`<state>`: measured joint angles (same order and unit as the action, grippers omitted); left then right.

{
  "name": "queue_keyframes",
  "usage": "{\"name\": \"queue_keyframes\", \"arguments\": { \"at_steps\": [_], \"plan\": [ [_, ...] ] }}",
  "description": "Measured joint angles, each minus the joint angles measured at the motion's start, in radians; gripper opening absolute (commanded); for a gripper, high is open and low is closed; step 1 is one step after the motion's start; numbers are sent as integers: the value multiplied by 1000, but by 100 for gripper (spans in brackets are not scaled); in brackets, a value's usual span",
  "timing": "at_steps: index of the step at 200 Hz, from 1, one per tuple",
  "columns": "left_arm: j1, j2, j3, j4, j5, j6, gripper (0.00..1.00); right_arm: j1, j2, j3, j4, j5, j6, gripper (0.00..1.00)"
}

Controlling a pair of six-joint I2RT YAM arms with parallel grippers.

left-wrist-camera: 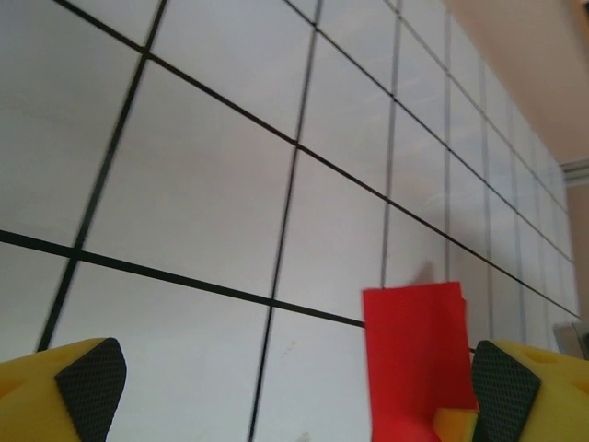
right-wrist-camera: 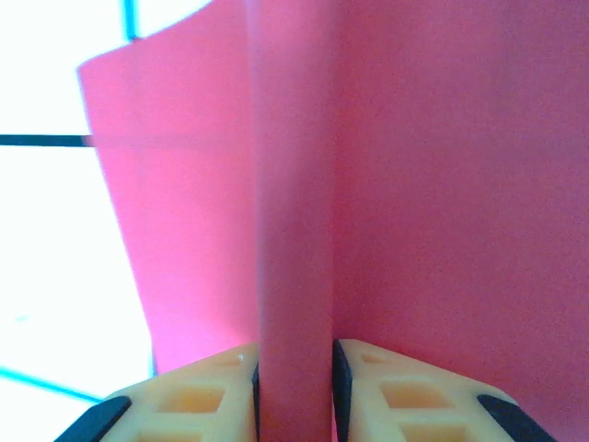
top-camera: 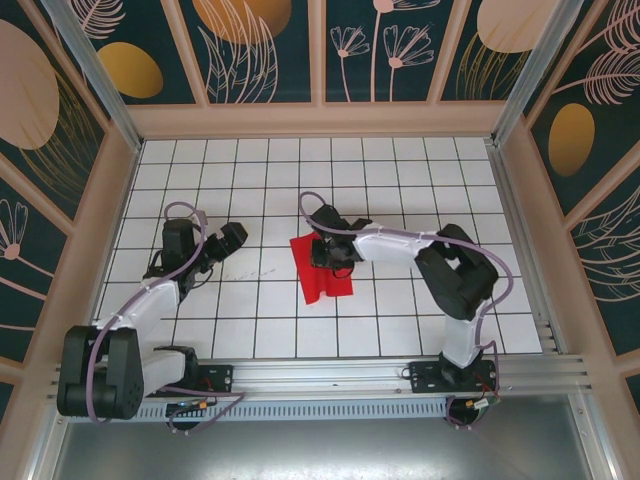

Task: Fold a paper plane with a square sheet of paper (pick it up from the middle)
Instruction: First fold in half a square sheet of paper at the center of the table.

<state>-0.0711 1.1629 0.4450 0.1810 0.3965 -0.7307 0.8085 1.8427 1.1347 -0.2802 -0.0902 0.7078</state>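
Here the edge of the paper (right-wrist-camera: pixel 184 203) stands left of the right gripper (right-wrist-camera: pixel 294 391), open table (right-wrist-camera: pixel 55 239) beyond; its fingers (right-wrist-camera: pixel 207 391) pinch a smooth red ridge. The left gripper (left-wrist-camera: pixel 296 394) gapes wide, empty.

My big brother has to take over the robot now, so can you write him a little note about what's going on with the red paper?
Left gripper: open, holding nothing, left of the paper.
Right gripper: shut on a raised ridge in the middle of the square sheet of paper, which lies on the table.
Done: sheet pinched at its middle.
To do: lift it and make the folds; no plane shape yet.
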Motion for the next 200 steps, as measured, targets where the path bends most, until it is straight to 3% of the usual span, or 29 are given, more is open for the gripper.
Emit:
{"name": "queue_keyframes", "arguments": {
  "at_steps": [35, 73, 109, 165, 200],
  "plan": [
    [-1, -46, -45, 108, 111, -57, 99, -64, -122, -169, 383, -259, 85, 27],
    [-31, -46, -87, 227, 204, -129, 99, -122, -138, -310, 711, -457, 199, 29],
    [-90, -38, -111, 298, 246, -184, 95, -150, -124, -365, 847, -542, 276, 30],
    [-181, 112, -112, 420, 275, -295, 70, -174, -68, -418, 977, -611, 380, 31],
    [-245, 196, -112, 489, 275, -341, 60, -191, -52, -437, 1033, -630, 433, 31]
  ]
}}
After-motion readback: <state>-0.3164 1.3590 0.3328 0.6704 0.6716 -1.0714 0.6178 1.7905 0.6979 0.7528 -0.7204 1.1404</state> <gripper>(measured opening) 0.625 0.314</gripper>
